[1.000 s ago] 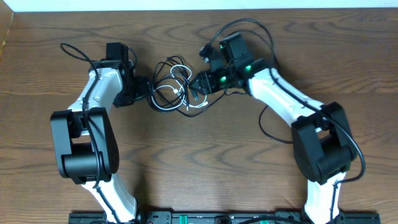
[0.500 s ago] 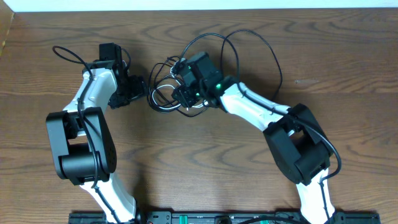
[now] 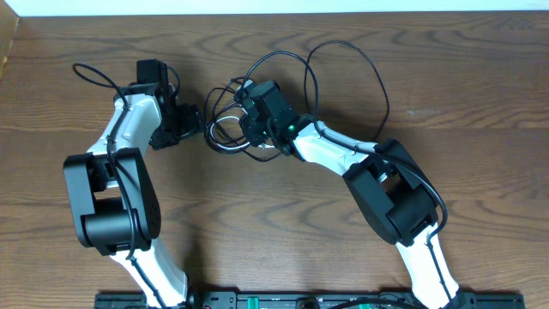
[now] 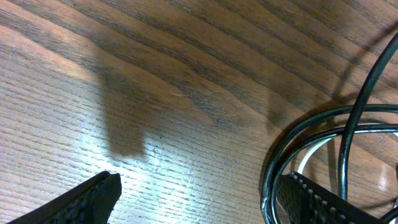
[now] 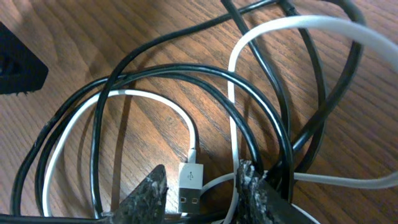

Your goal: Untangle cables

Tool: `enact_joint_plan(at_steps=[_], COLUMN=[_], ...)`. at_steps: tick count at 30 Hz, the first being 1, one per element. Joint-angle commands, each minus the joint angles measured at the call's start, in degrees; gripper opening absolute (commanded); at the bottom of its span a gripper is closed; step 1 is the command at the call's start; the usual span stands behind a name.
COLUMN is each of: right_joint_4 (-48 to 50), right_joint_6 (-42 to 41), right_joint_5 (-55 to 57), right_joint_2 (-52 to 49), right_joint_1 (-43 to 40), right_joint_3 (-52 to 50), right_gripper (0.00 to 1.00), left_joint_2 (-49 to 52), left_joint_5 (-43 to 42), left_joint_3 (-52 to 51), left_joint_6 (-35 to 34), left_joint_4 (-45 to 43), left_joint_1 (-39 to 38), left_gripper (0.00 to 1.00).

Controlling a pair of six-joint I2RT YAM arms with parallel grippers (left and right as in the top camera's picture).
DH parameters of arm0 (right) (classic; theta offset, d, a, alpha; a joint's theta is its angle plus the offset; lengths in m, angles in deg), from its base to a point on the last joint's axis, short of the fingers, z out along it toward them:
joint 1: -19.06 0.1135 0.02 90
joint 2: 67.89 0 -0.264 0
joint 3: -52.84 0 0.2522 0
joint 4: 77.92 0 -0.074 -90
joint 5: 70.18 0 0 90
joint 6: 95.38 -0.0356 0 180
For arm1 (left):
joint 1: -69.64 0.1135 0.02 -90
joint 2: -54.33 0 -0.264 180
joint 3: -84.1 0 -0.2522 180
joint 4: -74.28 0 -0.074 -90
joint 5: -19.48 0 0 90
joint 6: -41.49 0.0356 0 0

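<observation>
Overhead view of a brown wood-grain tabletop with two white-and-black robot arms reaching in from the near edge. A small tangle of cables lies between their wrists, toward the far side. One long black loop arcs away from it behind the right arm.

The right arm is the nearer one, with its wrist directly over the knot. The left tool sits just beside the tangle's left edge.

From the right wrist, the right tool is partly spread. Its two dark fingertips stand either side of the metal USB plug that ends the white cable. A sliver of wood shows on each side of the plug, so nothing appears pinched yet. The plug's long axis runs parallel to the fingers, with its open end pointing back toward the wrist. The jaws would therefore close across its narrow width. A second white strand runs close against the right-hand finger and could be caught along with the plug.

The white cable curls up from the plug in a tight arch. The black cables cross over and under it in several overlapping rings, flat on the wood.

From the left wrist, the left tool is spread wide and holds nothing. The black loops lie at its right fingertip.
</observation>
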Motion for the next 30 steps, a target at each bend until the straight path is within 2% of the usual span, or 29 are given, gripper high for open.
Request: enact_joint_plan(at_steps=[1, 27, 30], right_joint_4=[0.6, 4.7, 4.7], right_joint_6=[-0.3, -0.4, -3.0], right_joint_5=[0.4, 6.1, 7.4], right_joint_2=[-0.3, -3.1, -3.8], right_joint_1=[0.5, -0.4, -0.5], right_joint_3=[0.3, 0.3, 0.3], right_gripper=[0.34, 0.44, 0.46], left_joint_2=[-1.6, -1.6, -1.6], left_joint_5=[-0.6, -0.7, -0.7], left_joint_3=[1.3, 1.3, 1.3], left_joint_6=[-0.8, -0.8, -0.8], left_joint_4=[0.0, 0.0, 0.0], left_joint_1=[0.1, 0.1, 0.1], left_gripper=[0.85, 0.85, 0.85])
